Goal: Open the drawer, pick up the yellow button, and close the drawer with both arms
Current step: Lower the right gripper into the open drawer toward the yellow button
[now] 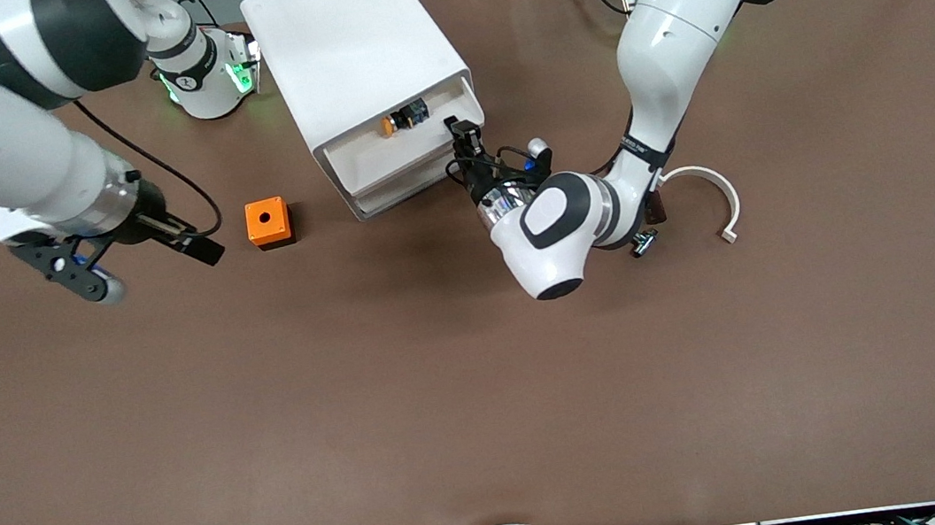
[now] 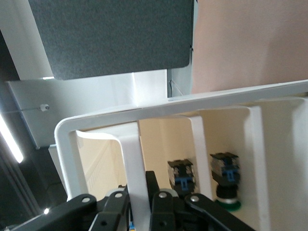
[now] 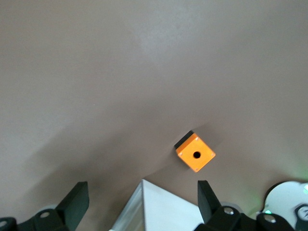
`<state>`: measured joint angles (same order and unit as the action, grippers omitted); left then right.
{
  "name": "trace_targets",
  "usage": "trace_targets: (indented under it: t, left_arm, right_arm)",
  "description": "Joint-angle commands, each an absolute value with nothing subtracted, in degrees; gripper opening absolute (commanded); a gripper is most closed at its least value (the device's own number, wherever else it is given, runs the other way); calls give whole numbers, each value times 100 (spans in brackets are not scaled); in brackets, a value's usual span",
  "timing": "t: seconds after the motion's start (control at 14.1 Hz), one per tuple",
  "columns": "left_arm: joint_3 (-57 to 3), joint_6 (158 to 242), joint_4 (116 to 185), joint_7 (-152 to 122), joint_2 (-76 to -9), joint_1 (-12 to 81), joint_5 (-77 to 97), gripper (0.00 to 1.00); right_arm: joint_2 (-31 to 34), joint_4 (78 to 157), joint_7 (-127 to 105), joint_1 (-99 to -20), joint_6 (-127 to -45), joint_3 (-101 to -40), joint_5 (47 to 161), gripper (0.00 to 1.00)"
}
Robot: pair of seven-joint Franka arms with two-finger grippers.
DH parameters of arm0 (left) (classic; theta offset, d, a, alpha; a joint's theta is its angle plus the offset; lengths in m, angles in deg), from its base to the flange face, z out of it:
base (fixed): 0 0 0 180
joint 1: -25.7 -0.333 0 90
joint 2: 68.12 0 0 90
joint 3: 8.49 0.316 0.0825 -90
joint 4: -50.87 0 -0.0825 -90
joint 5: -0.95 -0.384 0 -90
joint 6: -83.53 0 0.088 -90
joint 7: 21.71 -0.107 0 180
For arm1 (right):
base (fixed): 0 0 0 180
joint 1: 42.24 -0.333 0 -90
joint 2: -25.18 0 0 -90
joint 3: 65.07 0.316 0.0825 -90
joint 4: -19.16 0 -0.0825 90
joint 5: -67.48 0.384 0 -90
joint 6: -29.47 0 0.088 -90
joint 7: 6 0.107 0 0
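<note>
The white cabinet (image 1: 350, 36) stands at the robots' side of the table. Its top drawer (image 1: 355, 147) is pulled partly out. The button (image 1: 403, 119) lies inside it, with its orange-yellow cap, black body and blue-green end. My left gripper (image 1: 463, 134) is shut on the drawer's front at the corner toward the left arm's end. In the left wrist view the fingers (image 2: 161, 199) clamp a white bar of the drawer front (image 2: 132, 159). My right gripper (image 1: 152, 270) is open and empty over the table beside the orange cube (image 1: 267, 223), and it also shows in the right wrist view (image 3: 142, 197).
The orange cube with a round hole (image 3: 195, 152) sits toward the right arm's end from the cabinet. A white curved piece (image 1: 715, 177) and a small metal part (image 1: 643, 243) lie by the left arm. Two small black parts with blue clips (image 2: 180, 174) show past the drawer front.
</note>
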<state>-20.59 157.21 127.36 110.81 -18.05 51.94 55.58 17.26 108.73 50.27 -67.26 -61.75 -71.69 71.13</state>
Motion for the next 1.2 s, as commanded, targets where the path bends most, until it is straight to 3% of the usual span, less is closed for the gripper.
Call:
trace_targets:
  t: [0.0, 0.92, 0.99, 1.13]
  left_arm:
    - [-2036, 15911, 12689, 10977, -1829, 4918, 5624, 13]
    - [-2045, 16228, 12672, 10942, -1829, 4433, 5641, 21]
    - [-2053, 16228, 12663, 10925, -1829, 4433, 5641, 24]
    - [-2053, 16228, 12672, 10532, -1847, 4433, 5641, 46]
  right_arm:
    - [1507, 10819, 5892, -7316, -6387, -7228, 7144, 100]
    - [997, 11143, 8293, -9242, -7555, -7228, 7407, 100]
    - [997, 11223, 8416, -9364, -7669, -7228, 7407, 100]
    - [892, 11250, 8593, -9497, -7741, -7228, 7407, 100]
